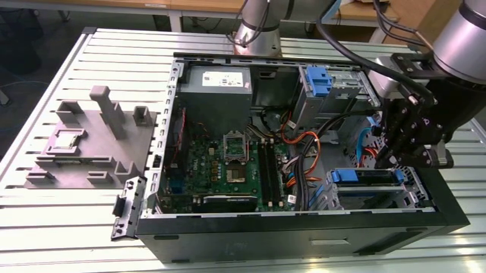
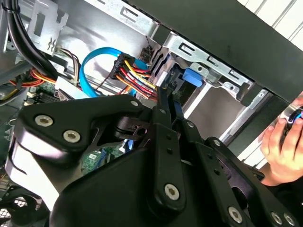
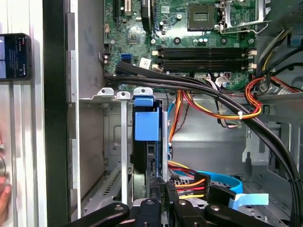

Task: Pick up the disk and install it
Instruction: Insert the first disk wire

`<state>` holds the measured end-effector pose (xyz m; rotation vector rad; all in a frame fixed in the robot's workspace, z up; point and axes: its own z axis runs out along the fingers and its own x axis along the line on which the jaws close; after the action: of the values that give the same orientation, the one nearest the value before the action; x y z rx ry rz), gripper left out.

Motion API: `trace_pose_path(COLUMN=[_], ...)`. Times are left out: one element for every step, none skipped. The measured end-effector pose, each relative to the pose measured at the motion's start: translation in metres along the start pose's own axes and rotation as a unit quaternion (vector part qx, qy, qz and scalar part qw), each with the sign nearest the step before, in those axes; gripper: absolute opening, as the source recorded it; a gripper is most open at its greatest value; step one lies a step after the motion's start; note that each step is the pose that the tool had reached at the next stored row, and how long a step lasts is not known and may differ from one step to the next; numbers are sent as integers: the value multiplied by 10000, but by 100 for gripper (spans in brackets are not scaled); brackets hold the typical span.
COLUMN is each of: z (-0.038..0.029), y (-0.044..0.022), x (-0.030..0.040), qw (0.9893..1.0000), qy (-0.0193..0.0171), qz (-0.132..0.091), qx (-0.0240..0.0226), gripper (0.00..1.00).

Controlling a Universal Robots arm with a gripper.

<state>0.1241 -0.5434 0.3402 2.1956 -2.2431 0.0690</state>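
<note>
- The disk (image 3: 146, 142) sits edge-up in the drive cage (image 3: 113, 156) at the front corner of the case (image 1: 304, 227); in the first wrist view you see its blue rail and, beneath that, the dark body dropping into the cage slot.
- In the exterior view the same blue rail (image 1: 366, 176) shows along the top of the cage, near the case's front wall.
- Your gripper (image 3: 163, 201) is directly in line with the disk: the fingers (image 3: 155, 194) are drawn close together around its near edge, apparently pinching it, though the exact contact is hidden by the linkage.
- The disk's long axis runs straight away from the gripper, into the cage and toward the motherboard (image 3: 189, 42), so the seating direction and the gripper's reach share one line.
- Red, yellow and orange power leads (image 3: 189, 182) and a blue data cable (image 3: 222, 179) lie just beside the disk, on the side away from the case wall.
- Thick black cables (image 3: 199, 85) cross between the cage and the motherboard.
- A person's hand (image 2: 284, 146) is outside the case wall, well apart from the disk.
</note>
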Motion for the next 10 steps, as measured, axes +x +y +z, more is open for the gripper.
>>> trace_pose_path(z=[1, 1, 1, 2, 3, 4, 6, 8, 12, 17], y=[0, 0, 0, -1, -1, -2, -2, -2, -2, -2], x=[7, 18, 31, 46, 60, 85, 89, 94, 99, 104], qw=[10000, 10000, 9999, 9998, 9998, 9998, 9998, 9998, 9998, 9998], qy=[-47, -96, -142, -176, -189, -189, -190, -189, -189, -190], qz=[2, 3, 5, 6, 6, 6, 6, 6, 6, 6], qx=[-1, -2, -3, -4, -5, -5, -5, -5, -5, -5], gripper=[16, 16, 16, 16, 16, 16, 16, 16, 16, 16])
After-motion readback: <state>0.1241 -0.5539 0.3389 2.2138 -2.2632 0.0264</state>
